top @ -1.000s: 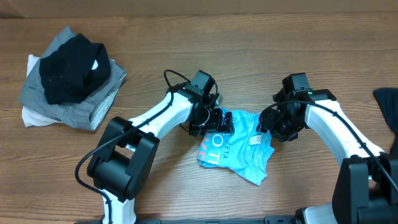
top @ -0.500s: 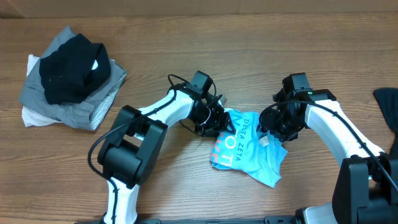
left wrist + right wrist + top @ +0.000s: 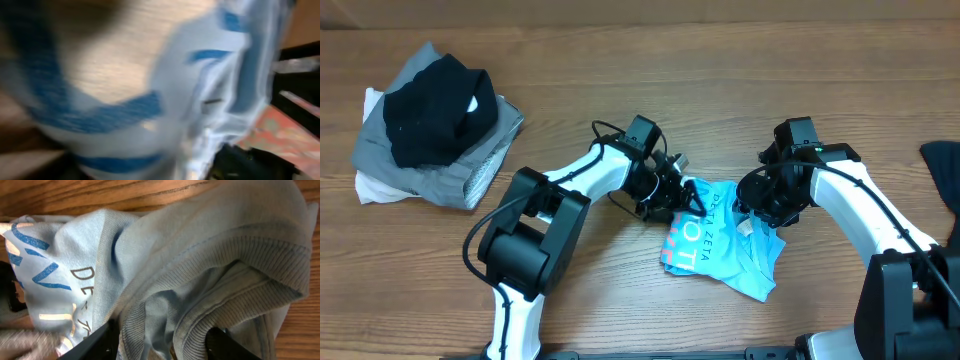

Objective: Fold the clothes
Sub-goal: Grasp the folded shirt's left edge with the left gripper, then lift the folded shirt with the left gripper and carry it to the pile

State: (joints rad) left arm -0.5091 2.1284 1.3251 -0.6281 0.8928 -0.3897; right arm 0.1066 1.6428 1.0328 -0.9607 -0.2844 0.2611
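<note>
Step in hand is flattening: the crumpled T-shirt (image 3: 720, 245) lies on the surface (image 3: 620, 60) between the left gripper (image 3: 678, 195) and the right gripper (image 3: 752, 212). The collar (image 3: 235, 295) sits between the right gripper's fingers, but it is not clear that either gripper is clamped. Next move probably calls for firm holds, then pulling apart.

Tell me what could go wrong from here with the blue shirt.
1. The T-shirt lies bunched, with its collar ribbing wadded between the fingers of the right gripper. Pulling from there may twist it rather than flatten it.
2. The left gripper sits at the shirt's opposite edge. Its wrist view is blurred, so its hold is unclear and the fabric might slip free.
3. Both grippers work close together over the shirt and could bump.
</note>
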